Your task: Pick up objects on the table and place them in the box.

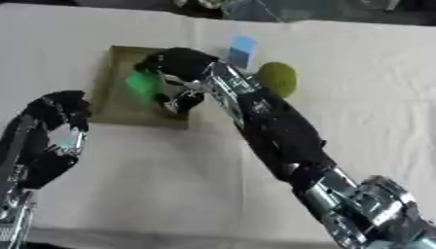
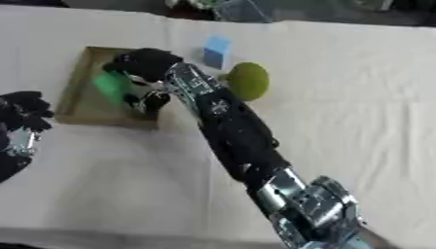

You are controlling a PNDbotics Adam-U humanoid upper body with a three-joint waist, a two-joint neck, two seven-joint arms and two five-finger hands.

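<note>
The bright green, smooth-looking object (image 1: 143, 83) sits inside the shallow olive-brown cardboard box (image 1: 109, 108), toward the middle of the tray, and the robot's right hand (image 1: 174, 73) is over it with fingers and thumb curled round its right side; the dark fingers (image 1: 189, 101) hang down just at its 4 o'clock. Whether the green object rests on the box floor or is lifted clear of it cannot be told. The right arm runs from the lower right corner up across the cloth to the box, black along the forearm with silver joints near the wrist and elbow.

At 3 o'clock from the box, just beyond the wrist, lies a round olive-green fuzzy ball (image 2: 248, 80) on the table. At about 2 o'clock from the box, near the ball but apart from it, stands a small light-blue block (image 2: 217, 51).

The robot's left hand (image 1: 60, 114) shows at the left edge, at 8 o'clock from the box, raised over the cloth with its fingers bent inward and nothing between them.

All of this lies on a table covered in pale cream cloth (image 1: 170, 185).
</note>
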